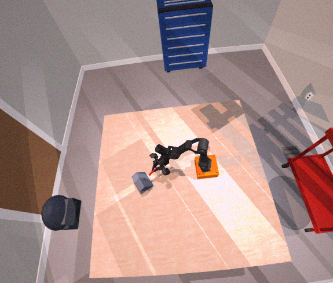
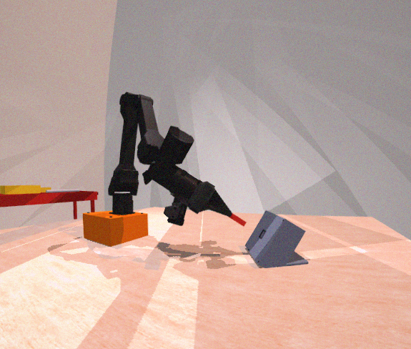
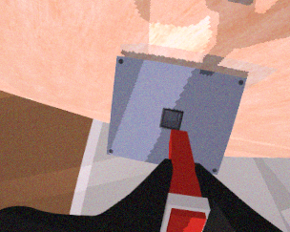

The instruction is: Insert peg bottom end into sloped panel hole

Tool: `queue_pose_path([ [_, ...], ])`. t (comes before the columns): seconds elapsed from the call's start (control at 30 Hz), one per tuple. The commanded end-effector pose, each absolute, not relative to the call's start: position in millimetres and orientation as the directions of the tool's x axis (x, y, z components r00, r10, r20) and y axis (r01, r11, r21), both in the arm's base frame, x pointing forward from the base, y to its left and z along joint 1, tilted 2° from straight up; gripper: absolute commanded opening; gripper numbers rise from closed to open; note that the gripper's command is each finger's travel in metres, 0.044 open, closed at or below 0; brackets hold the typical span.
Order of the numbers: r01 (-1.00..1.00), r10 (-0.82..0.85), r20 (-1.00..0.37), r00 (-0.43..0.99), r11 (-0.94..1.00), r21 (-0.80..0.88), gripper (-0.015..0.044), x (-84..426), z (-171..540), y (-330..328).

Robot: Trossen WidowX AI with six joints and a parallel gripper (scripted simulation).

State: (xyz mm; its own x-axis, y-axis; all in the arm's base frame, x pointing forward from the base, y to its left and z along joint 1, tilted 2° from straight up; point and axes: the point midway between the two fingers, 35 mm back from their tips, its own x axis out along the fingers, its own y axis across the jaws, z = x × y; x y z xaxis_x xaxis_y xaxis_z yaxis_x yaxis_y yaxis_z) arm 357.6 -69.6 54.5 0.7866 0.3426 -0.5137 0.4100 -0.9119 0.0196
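The desk (image 1: 221, 225) (image 2: 235, 307) (image 3: 43, 61) carries the arm (image 1: 176, 151) (image 2: 128, 139), which reaches out toward the sloped panel (image 1: 142, 181) (image 2: 274, 240) (image 3: 134, 104), a blue-grey block with a square hole (image 2: 261, 234) (image 3: 172, 118) in its face. The black gripper (image 1: 153, 170) (image 2: 231, 214) (image 3: 179, 168) points down at a slant, clamped on the red peg (image 1: 152, 171) (image 2: 238, 219) (image 3: 183, 163). The peg lies between the fingertips and juts out beyond them, tilted, its free end near the panel's face, above the desk and outside the hole.

Red peg, blue-grey panel, pale bench
The peg (image 1: 152, 171) (image 2: 238, 219) (image 3: 185, 163) is red with a whitish band; the sloped panel (image 1: 142, 182) (image 2: 278, 240) (image 3: 134, 109) is blue-grey with dark corner dots — and the peach-pink bench (image 1: 190, 237) (image 2: 235, 307) (image 3: 48, 61) carries cream light stripes running to its edges.
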Motion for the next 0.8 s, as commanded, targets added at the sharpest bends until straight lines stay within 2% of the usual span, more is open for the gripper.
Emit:
queue_pose_path([
  [0.0, 0.400, 0.339, -0.507, 0.792, -0.916, 0.013, 0.0000, 361.8, 52.9, -69.1],
  [0.77, 0.376, 0.335, -0.483, 0.809, -0.927, -0.013, 0.0000, 375.5, 42.8, -64.6],
])
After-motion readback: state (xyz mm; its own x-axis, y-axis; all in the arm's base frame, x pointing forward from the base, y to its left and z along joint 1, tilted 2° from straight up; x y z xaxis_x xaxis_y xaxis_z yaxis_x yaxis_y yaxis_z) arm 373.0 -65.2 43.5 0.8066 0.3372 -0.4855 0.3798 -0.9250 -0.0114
